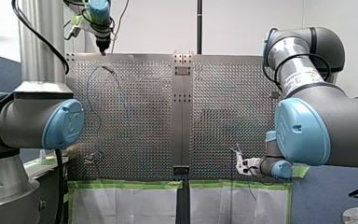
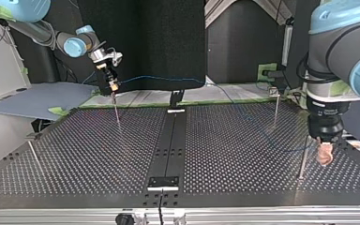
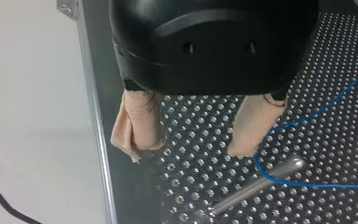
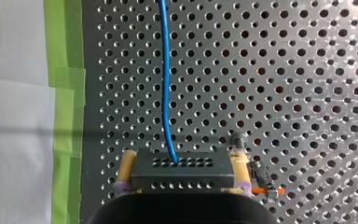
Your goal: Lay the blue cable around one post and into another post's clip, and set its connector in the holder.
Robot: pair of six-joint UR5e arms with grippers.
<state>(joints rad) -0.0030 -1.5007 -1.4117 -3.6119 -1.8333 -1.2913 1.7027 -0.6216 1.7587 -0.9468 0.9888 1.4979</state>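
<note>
A dark rectangular connector block (image 4: 182, 172) with rows of small holes is being clamped across its short ends between the yellow-padded fingers (image 4: 127, 163) of my right gripper (image 4: 182, 161). The thin blue cable (image 4: 165, 84) is being led straight out of the block's face, ahead of the gripper, over the perforated metal table (image 4: 307, 70), near the edge bordered with green tape (image 4: 65, 93). In the top view it is being carried slack across the table toward the opposite edge. There my left gripper (image 3: 189, 147) is being held low with its beige pads (image 3: 137, 128) spread apart and nothing between them. Just beside one pad, the cable is being curved close about a slim metal post (image 3: 261, 182).

The cable is being judged light, limp and somewhat springy, so it is likely to slip off a post once tension is dropped. The block is being judged rigid, and is the better place to grip for seating. For routing, the cable is best pinched close to the post. Hard pulls are being judged risky, since the thin posts may flex.
</note>
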